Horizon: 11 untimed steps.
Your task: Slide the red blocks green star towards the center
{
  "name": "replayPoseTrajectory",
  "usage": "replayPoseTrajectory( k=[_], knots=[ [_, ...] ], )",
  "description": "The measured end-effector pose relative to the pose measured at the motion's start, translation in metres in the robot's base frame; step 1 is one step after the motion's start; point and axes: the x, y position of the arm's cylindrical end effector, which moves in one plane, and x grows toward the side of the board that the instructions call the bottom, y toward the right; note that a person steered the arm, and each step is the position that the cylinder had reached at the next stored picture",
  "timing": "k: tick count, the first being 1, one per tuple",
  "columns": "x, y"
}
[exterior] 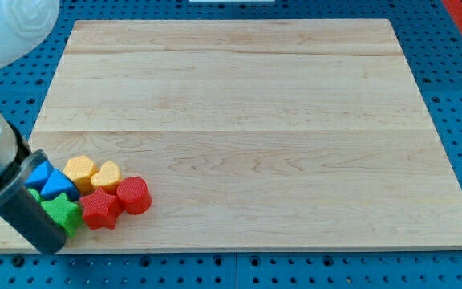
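A cluster of blocks sits at the view's bottom left of the wooden board [247, 120]. A red cylinder [134, 195] is at the cluster's right, touching a red star [99, 209]. A green star [62, 212] lies left of the red star, partly behind the arm. Above them are a yellow hexagon-like block [79, 172], a yellow heart [106, 175] and two blue blocks [51, 181]. The arm's dark body [22, 210] covers the cluster's left side. My tip shows; it is at the board's bottom left, just beside the green star.
The board rests on a blue perforated table [455, 120]. A white part of the arm [6, 28] fills the view's top left corner. The blocks are close to the board's bottom and left edges.
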Motion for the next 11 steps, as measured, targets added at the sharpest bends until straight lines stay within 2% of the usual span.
replayPoseTrajectory(
  k=[2, 3, 6, 8, 11],
  knots=[
    [-0.012, -0.035],
    [-0.026, 0.0],
    [-0.027, 0.111],
    [-0.035, 0.147],
    [-0.08, 0.185]
  ],
)
